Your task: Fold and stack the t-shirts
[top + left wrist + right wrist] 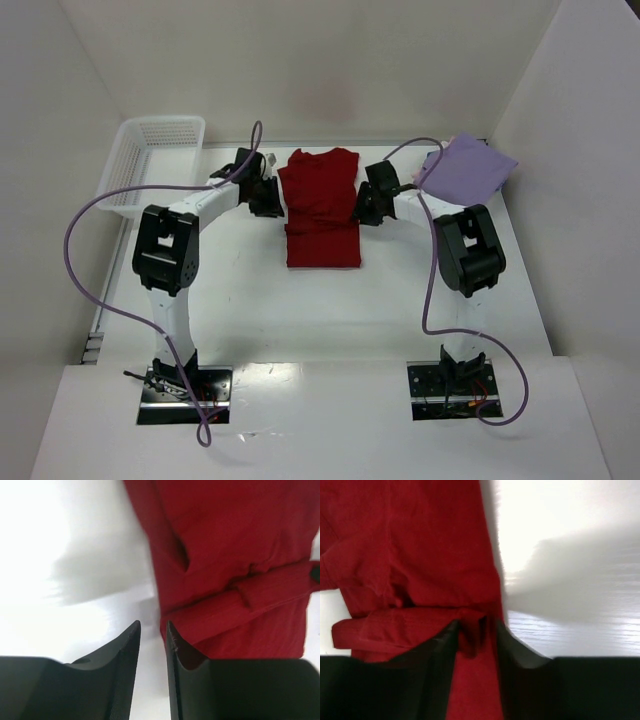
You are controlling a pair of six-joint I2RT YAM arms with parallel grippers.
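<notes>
Top external: dark red shirt lies mid worktop, lavender shirt folded far right. Left fingers slightly spread, empty, at the red shirt's left edge. Right fingers apart around a fold of it; can't tell if gripping.

No readable text, labels, brands, numbers or signs anywhere
</notes>
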